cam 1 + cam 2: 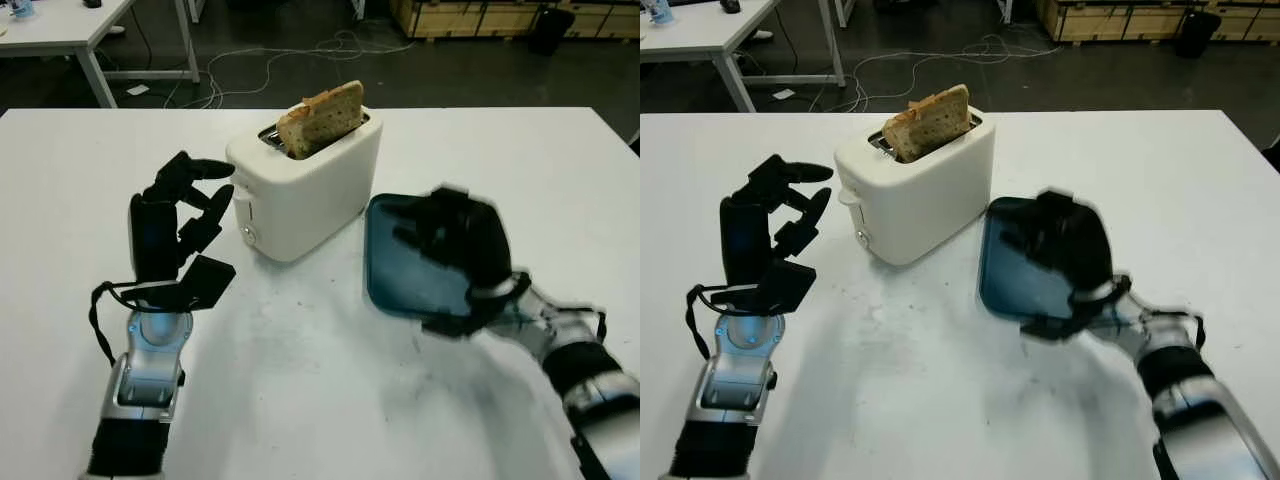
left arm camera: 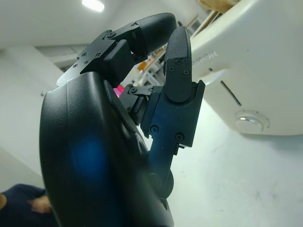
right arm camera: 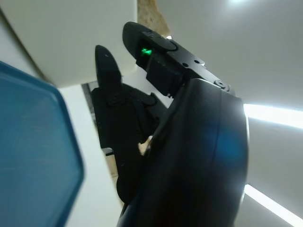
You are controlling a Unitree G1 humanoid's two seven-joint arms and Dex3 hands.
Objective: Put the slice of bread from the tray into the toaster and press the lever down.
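A white toaster (image 1: pixel 310 180) stands mid-table with a browned slice of bread (image 1: pixel 322 118) sticking up out of its slot. On its near end face are the lever (image 2: pixel 213 75), still high in its slit, and a round knob (image 2: pixel 249 121). My left hand (image 1: pixel 222 185) is raised just left of that end face, fingers curled toward the lever and holding nothing; the fingertips are close to the toaster but apart from it. My right hand (image 1: pixel 440 235) hovers open over the blue tray (image 1: pixel 385 270), blurred with motion. The tray holds nothing.
The tray lies right of the toaster, close to its side. The white table (image 1: pixel 300 400) has bare room in front. Beyond its far edge are a dark floor with cables (image 1: pixel 300 60), another white table (image 1: pixel 60 30) and wooden crates (image 1: pixel 480 15).
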